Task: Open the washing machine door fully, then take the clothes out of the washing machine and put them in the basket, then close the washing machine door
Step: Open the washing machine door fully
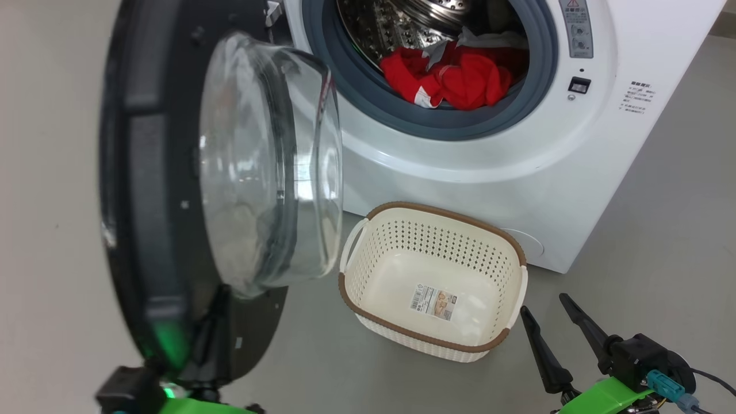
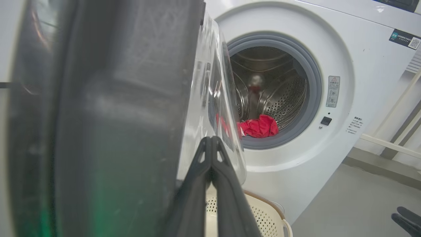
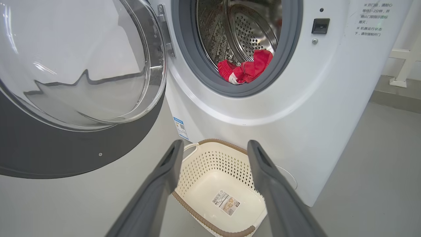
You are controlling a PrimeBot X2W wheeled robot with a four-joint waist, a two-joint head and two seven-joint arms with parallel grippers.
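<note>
The washing machine door stands swung open at the left, its black rim and clear glass bowl facing the machine. My left gripper is shut with nothing in it, its tips close against the door's inner side just below the glass bowl. Red clothes with white trim lie at the front of the steel drum of the washing machine. The basket stands empty on the floor before the machine. My right gripper is open, low, right of the basket, pointing at the clothes.
The open door takes up the space left of the basket. Grey floor spreads to the right of the machine. A white frame stands further right near the wall. A blue label sits on the machine's front.
</note>
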